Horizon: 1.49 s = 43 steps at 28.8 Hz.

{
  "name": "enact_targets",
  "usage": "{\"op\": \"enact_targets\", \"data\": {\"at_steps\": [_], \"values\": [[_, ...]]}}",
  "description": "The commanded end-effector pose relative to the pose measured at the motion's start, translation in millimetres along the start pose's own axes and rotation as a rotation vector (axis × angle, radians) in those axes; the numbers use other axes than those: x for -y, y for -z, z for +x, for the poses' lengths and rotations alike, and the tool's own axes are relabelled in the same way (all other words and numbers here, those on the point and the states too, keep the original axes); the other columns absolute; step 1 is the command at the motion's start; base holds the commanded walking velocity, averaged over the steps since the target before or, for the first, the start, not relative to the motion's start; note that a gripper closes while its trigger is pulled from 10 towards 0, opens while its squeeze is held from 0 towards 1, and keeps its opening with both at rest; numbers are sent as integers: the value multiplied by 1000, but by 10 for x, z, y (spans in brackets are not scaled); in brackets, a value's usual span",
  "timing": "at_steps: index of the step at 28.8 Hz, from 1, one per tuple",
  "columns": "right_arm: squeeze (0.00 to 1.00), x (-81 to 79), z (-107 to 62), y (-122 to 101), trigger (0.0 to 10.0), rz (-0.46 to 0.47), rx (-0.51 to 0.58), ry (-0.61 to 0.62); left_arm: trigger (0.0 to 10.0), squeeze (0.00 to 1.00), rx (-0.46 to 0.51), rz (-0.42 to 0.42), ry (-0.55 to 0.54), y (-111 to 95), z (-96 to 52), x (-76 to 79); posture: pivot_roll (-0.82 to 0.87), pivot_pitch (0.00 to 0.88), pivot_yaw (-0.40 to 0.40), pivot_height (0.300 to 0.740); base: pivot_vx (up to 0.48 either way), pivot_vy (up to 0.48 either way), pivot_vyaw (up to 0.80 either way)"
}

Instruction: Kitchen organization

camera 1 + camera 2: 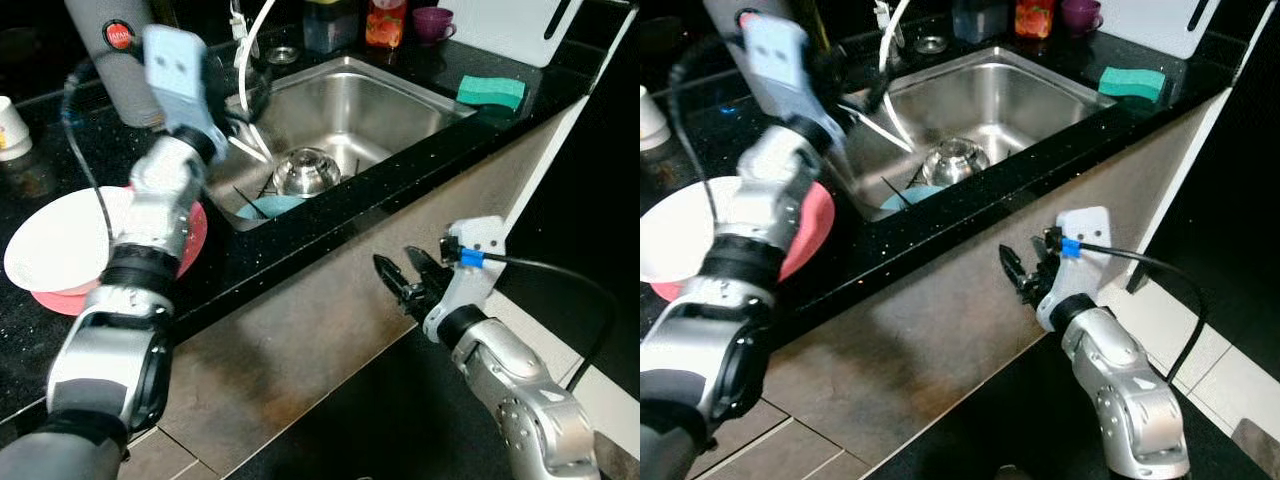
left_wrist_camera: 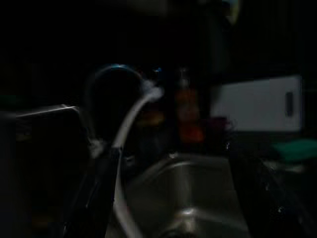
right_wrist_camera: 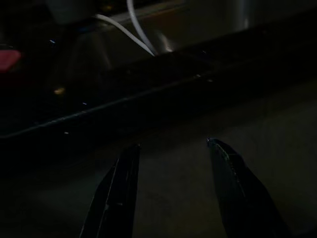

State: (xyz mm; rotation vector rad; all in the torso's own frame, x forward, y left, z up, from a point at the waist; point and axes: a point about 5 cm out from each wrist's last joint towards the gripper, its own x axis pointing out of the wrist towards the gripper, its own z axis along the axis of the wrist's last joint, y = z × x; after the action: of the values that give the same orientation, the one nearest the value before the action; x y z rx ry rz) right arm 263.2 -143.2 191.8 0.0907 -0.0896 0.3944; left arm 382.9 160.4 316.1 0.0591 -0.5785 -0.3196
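My left arm reaches over the black counter, and its gripper (image 1: 240, 112) hangs open above the left rim of the steel sink (image 1: 400, 95), beside a white faucet hose (image 1: 250, 60). In the left wrist view the two dark fingers (image 2: 94, 198) frame the basin with the hose showing between them. A metal bowl (image 1: 305, 170) lies upside down in the sink next to a teal dish (image 1: 268, 206). A white bowl (image 1: 55, 245) rests on a red plate (image 1: 196, 238) left of the sink. My right gripper (image 1: 405, 275) is open, low in front of the cabinet face.
A green sponge (image 1: 490, 92) lies right of the sink. Behind it stand an orange bottle (image 1: 385, 22), a purple cup (image 1: 432, 22) and a white cutting board (image 1: 510, 25). A grey flask (image 1: 115, 60) and a white cup (image 1: 12, 130) stand at the back left.
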Motion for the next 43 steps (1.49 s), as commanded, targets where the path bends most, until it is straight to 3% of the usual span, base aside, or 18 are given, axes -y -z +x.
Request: {"op": "enact_targets", "data": {"at_steps": [1,6,12,18,19,27,29,30,33,43], "values": [[0,-49,34,17,10000,-11,4,-39,10000,0,-29,53,-35,18,-134,-103,-31,12,95,740,0,0,744],[0,-65,66,36,10000,-19,6,-62,10000,0,-95,221,-34,-22,-485,-195,10,3,83,740,0,0,744],[0,-99,127,59,10000,-37,7,-111,10000,0,-148,319,-13,-113,-692,-245,51,0,78,740,0,0,744],[0,-120,196,87,10000,-75,-5,-133,10000,0,-172,294,12,-149,-784,-201,62,0,70,740,0,0,497],[0,-137,209,100,10000,-87,-12,-147,10000,0,-192,276,82,-131,-843,-119,60,0,69,740,0,0,0],[0,-140,259,140,10000,-113,-20,-165,10000,0,-271,205,228,-150,-992,62,65,0,60,740,0,0,0],[0,-139,263,142,10000,-115,-20,-165,10000,0,-282,202,244,-152,-1004,71,65,0,60,740,0,0,0],[0,-133,268,146,10000,-116,-19,-162,10000,0,-340,238,291,-124,-1052,65,66,0,62,740,0,0,0],[0,-131,266,147,10000,-116,-17,-160,10000,0,-392,262,327,-97,-1096,49,66,0,62,740,0,0,0],[0,-146,253,125,10000,-123,12,-181,10000,0,-481,270,410,-57,-1174,59,61,0,62,740,0,0,375]]}}
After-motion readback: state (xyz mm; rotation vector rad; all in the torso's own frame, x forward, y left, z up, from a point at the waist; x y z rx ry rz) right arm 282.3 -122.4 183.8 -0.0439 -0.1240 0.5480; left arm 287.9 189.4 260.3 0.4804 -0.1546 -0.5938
